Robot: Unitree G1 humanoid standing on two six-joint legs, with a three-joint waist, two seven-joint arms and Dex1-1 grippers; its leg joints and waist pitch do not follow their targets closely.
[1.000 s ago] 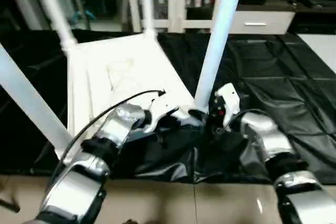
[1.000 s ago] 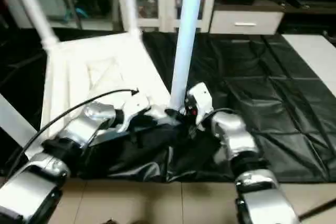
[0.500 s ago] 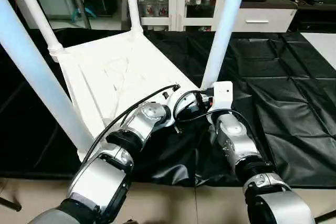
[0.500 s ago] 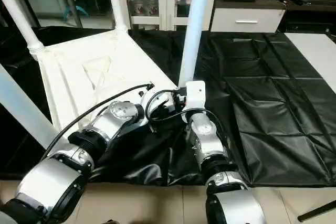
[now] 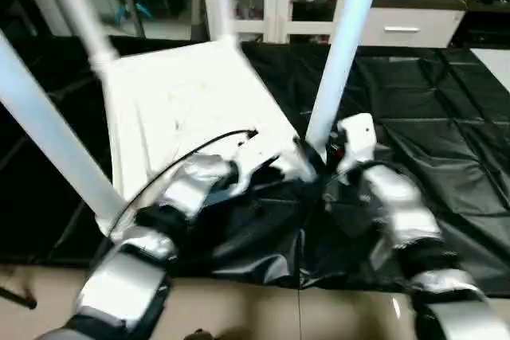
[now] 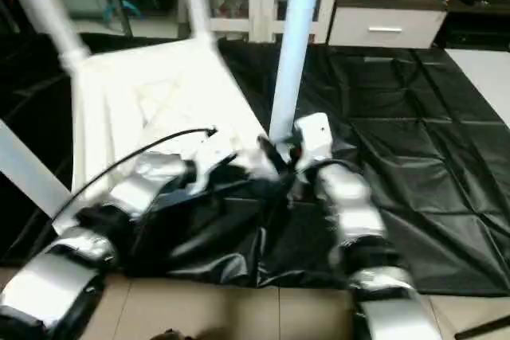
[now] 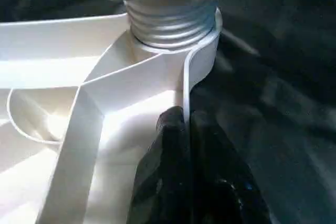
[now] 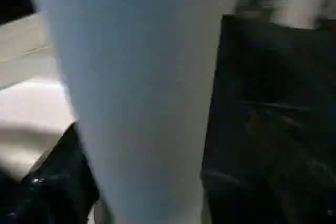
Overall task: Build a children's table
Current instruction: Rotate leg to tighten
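Note:
The children's table top [image 5: 183, 101] lies upside down on the black cloth, ribs facing up, with several white legs standing up from its corners. My left gripper [image 7: 184, 129] is shut on the top's thin rim, right beside the near right corner socket [image 7: 173, 19], where a threaded leg end sits. At the foot of that leg [image 5: 339, 53] is my right gripper [image 5: 321, 151]. Its jaws stand wide on either side of the tube [image 8: 142, 103], and one finger [image 8: 52, 182] lies close against it.
The black-draped worktable [image 5: 430, 93] stretches to the right. Its cloth is bunched up [image 5: 263, 228] at the front edge under my forearms. Tiled floor [image 5: 279, 308] lies below the edge. A white cabinet [image 5: 398, 29] stands behind the table.
The whole picture has shifted and tilted with my head. Both grippers stay at the same near right corner of the table, and the table itself has moved on the cloth.

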